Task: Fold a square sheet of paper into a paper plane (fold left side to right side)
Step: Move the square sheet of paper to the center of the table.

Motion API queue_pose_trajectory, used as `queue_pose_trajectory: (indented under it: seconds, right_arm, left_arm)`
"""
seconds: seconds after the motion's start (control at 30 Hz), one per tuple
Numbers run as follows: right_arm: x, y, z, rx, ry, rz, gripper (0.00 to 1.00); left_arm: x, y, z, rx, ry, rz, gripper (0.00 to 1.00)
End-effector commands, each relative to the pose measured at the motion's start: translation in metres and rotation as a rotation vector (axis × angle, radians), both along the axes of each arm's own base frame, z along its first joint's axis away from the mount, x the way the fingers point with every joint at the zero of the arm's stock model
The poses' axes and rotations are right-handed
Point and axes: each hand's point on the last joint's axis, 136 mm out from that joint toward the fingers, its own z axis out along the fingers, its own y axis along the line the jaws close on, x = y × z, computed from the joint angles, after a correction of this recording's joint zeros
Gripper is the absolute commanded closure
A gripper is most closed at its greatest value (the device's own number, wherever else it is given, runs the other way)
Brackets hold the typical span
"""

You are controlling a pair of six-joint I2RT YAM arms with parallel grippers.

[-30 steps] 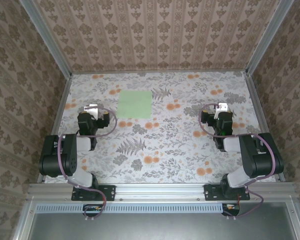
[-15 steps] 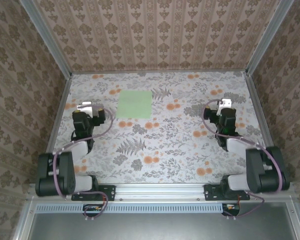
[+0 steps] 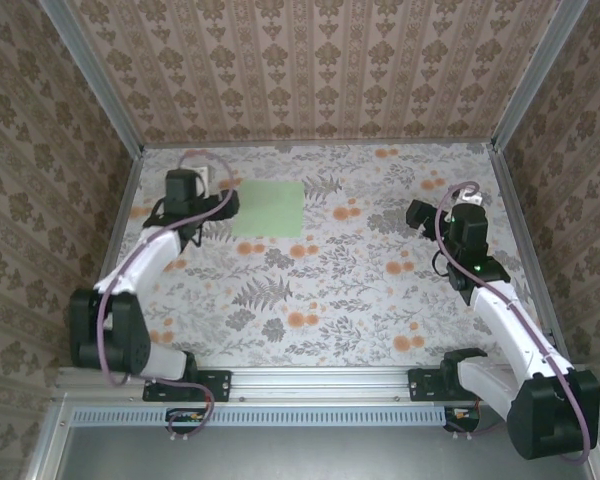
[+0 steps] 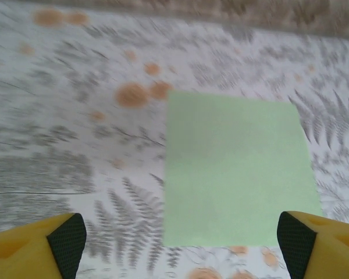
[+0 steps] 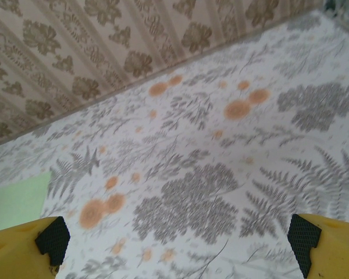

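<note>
The square sheet of paper (image 3: 269,208) is pale green and lies flat on the flowered table toward the back left, with no fold in it, so no paper plane shape is in view. My left gripper (image 3: 212,200) hovers just left of the sheet. In the left wrist view the sheet (image 4: 235,168) lies ahead, its near edge between my wide-apart yellow fingers, and the left gripper (image 4: 181,244) is open and holds nothing. My right gripper (image 3: 442,215) hangs open over bare tablecloth at the right. In the right wrist view the right gripper (image 5: 177,241) is empty and a corner of the sheet (image 5: 14,200) shows far left.
The tablecloth (image 3: 330,290) carries grey fern prints and orange flowers. Patterned walls (image 3: 310,70) close the back and both sides, with metal rails (image 3: 120,230) along the table edges. Both arm bases sit at the near edge.
Both arms have stretched out away from their bases. The left gripper has travelled toward the back, up to the sheet's left edge. The right gripper has moved a little farther back.
</note>
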Motion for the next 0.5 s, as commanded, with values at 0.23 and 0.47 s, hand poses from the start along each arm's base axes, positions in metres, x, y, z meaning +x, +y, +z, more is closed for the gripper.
queue_pose_trajectory:
  seconds: [0.23,0.47]
  right_arm:
    - [-0.022,0.03,-0.008,0.078,0.123,0.073,0.0]
    - [-0.027,0.036,-0.014,0.085,0.142,0.088,0.0]
  left_arm:
    - [0.029,-0.089,-0.073,0.046,0.354,-0.189,0.37]
    - [0.049,-0.109,-0.112,0.092,0.441,-0.196,0.54]
